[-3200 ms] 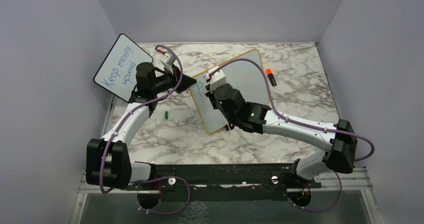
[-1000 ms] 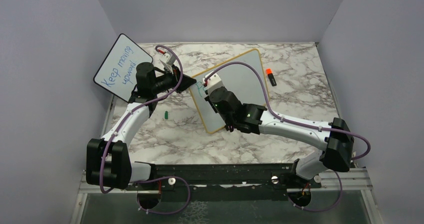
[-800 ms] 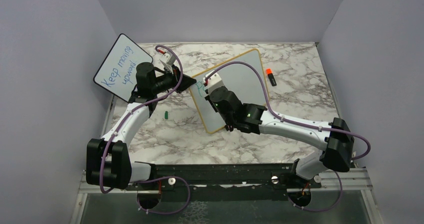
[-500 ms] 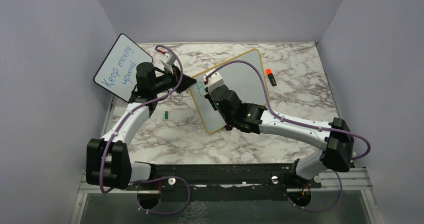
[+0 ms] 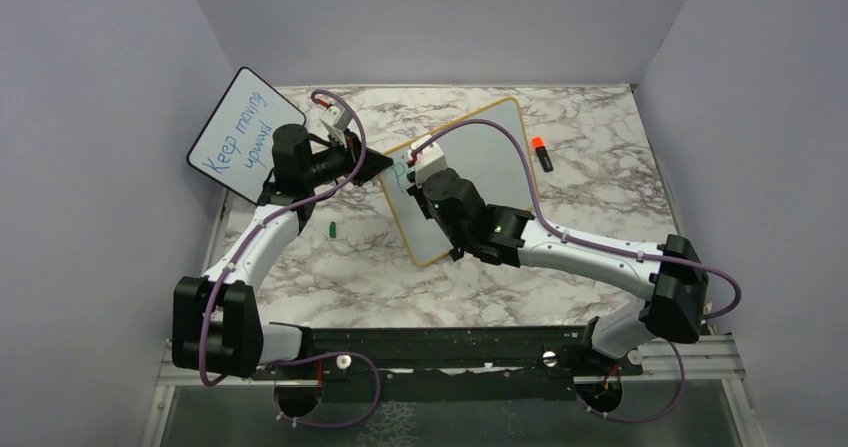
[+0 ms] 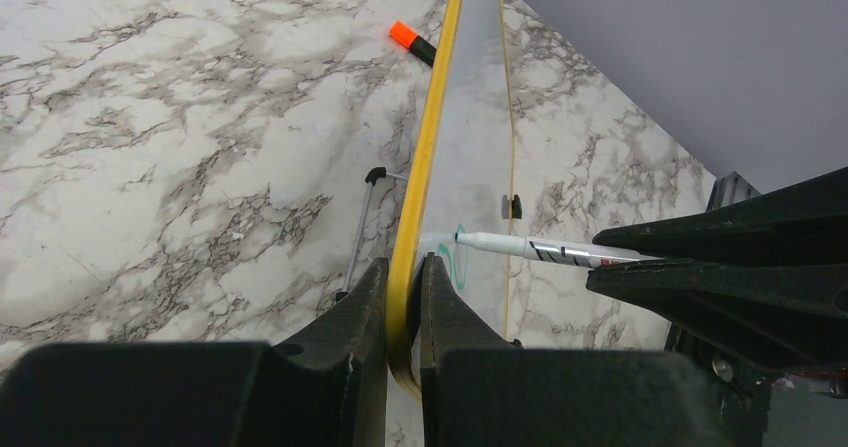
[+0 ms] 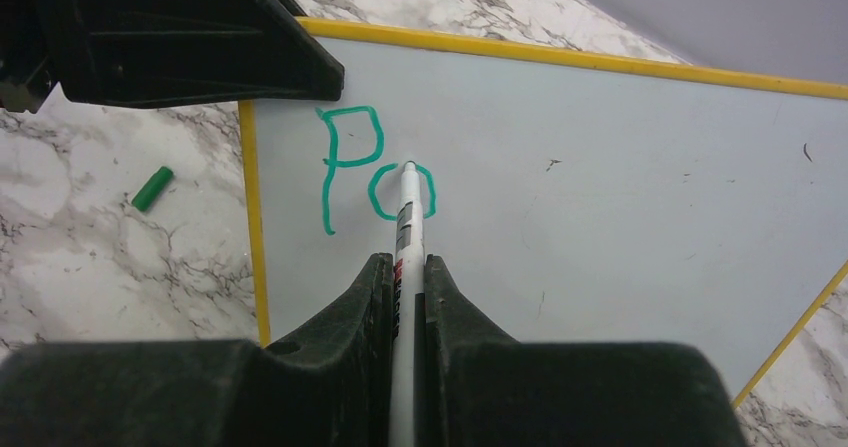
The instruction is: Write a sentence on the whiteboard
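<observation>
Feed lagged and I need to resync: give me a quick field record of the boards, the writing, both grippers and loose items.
whiteboard: yellow frame, standing tilted on the table
left gripper: shut on the whiteboard's edge
right gripper: shut on the marker, tip at the top of the "o"
writing: green "Po" only, near the clamped edge
small board: blue "Keep moving upward", far left
green cap: on the table, left of the whiteboard
orange-capped pen: on the table, right of the whiteboard

Marble table [image 5: 330,277], orange-tipped marker [image 5: 541,153], green cap [image 5: 331,229] perhaps
</observation>
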